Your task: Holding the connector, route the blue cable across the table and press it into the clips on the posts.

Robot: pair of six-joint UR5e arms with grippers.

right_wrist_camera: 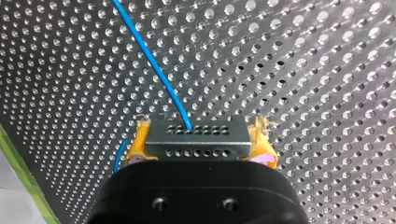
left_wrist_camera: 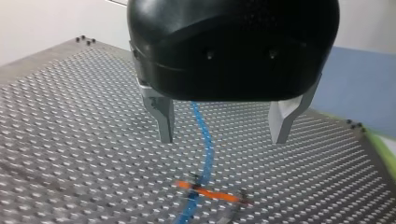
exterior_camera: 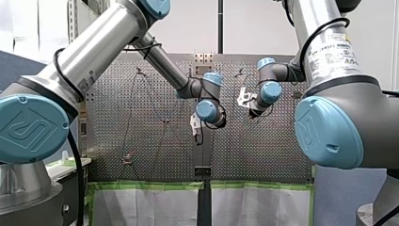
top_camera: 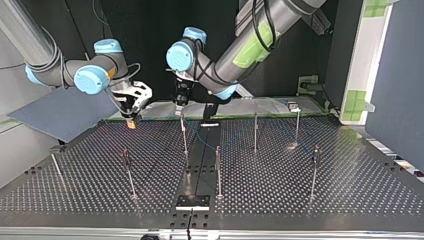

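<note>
In the front view, my left gripper (exterior_camera: 197,135) and my right gripper (exterior_camera: 242,100) hang near each other over the middle of the table (exterior_camera: 141,141). Their fingers cannot be read here.

In the top view, my right gripper sits at the table's far edge and my left gripper is just beside a post (top_camera: 184,134). More posts stand across the table.

In the left wrist view, the metal fingers (left_wrist_camera: 163,119) are spread and hold nothing. The cable (left_wrist_camera: 205,140) runs on the table between and beneath them, and a blurred orange piece (left_wrist_camera: 210,192) crosses it.

In the right wrist view, yellow pads (right_wrist_camera: 139,142) pinch the connector (right_wrist_camera: 196,136), and the cable leaves its front face.
</note>
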